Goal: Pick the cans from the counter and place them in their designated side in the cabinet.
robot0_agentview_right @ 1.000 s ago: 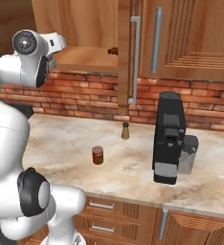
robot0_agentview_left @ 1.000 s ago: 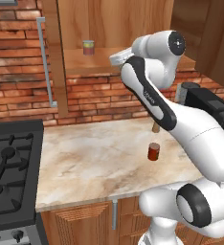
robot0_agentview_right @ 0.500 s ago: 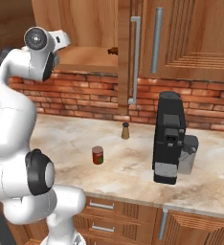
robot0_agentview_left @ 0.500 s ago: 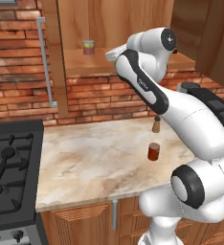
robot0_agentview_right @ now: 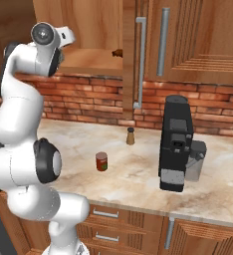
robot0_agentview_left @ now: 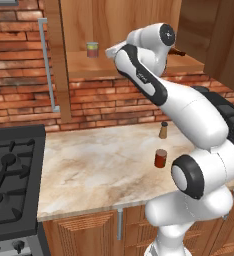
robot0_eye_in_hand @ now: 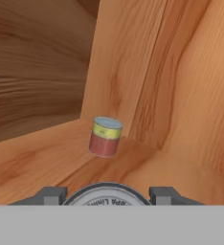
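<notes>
A: Any lettering? Jaws (robot0_eye_in_hand: pixel 106 195)?
B: Silvery can (robot0_eye_in_hand: pixel 106 197) clenched between jaws; lid print blurred, unreadable. Arm raised into cabinet (robot0_agentview_left: pixel 119 30), greenish-topped can (robot0_eye_in_hand: pixel 105 137) ahead. Dark red can (robot0_agentview_left: pixel 160 158) far below on surface (robot0_agentview_left: pixel 89 165).

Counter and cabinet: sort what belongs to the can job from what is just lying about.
Job: dark red can on the counter; silvery can between the gripper tips; cabinet.
Lying about: shaker, coffee machine, stove, greenish-topped can.
</notes>
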### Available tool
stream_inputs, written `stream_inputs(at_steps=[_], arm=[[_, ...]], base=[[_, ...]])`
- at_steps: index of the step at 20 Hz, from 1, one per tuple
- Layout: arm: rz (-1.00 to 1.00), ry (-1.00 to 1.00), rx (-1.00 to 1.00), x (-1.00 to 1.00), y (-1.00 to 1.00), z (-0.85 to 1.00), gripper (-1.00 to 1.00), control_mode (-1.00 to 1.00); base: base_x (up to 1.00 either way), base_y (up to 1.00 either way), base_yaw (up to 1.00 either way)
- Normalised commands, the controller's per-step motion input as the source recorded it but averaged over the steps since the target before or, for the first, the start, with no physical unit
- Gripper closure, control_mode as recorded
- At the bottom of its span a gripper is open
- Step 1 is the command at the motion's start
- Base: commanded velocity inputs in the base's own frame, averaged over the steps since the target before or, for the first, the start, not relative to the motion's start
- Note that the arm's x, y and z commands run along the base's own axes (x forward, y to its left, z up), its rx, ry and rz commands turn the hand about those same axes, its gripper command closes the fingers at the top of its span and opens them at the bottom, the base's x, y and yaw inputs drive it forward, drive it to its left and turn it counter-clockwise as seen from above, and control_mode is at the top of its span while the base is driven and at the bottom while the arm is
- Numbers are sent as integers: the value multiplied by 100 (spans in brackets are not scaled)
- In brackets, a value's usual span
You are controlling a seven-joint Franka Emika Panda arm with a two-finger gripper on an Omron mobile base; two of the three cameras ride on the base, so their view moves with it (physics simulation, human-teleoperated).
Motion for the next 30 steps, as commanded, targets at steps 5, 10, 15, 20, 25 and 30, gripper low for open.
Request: stream_inputs(at_steps=[5, 10, 15, 20, 25, 30], arm=[[0, 0, 0, 36, 5, -4, 100, -100], [0, 2, -1, 34, 6, -10, 100, -100], [0, 4, -2, 31, 6, -16, 100, -100], [0, 3, -3, 23, 4, -26, -100, -100], [0, 0, -2, 12, 1, -15, -100, -100], [3, -5, -1, 10, 0, -4, -100, -100]], base=[[0, 0, 0], [0, 0, 0], [0, 0, 0], [0, 0, 0], [0, 0, 0], [0, 0, 0]])
